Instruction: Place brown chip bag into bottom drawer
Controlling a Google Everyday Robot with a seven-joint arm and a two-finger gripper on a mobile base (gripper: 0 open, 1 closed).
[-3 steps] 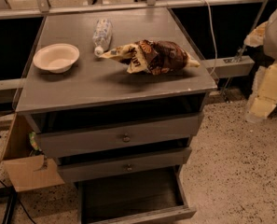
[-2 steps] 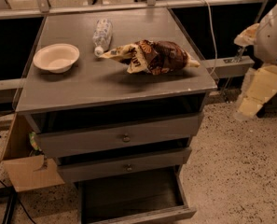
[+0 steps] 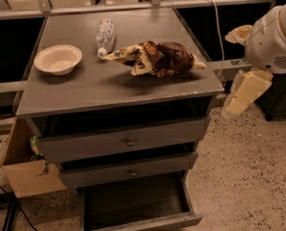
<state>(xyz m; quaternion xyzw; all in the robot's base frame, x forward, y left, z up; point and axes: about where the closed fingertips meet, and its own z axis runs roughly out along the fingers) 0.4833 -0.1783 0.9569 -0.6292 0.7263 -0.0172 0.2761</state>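
Lying nearest, bottom drawer [image 3: 133,198]: is standing pulled out under the bench [image 3: 133,88]; its dark floor is showing
end effector [image 3: 242,96]: is hanging beside the bench's right edge, well apart from the bag; open
brown chip bag [image 3: 159,59]: is lying on the bench, right of centre
bowl [image 3: 58,59]: is sitting at left
bottle [image 3: 105,35]: is lying farther back, near the bag's left end

A grey wooden cabinet [image 3: 99,88] stood mid-frame on a pale speckled stone floor [image 3: 248,177]. A grey metal rail [image 3: 133,6] ran across the top edge, and an open brown cardboard box [image 3: 32,179] sat lower left.
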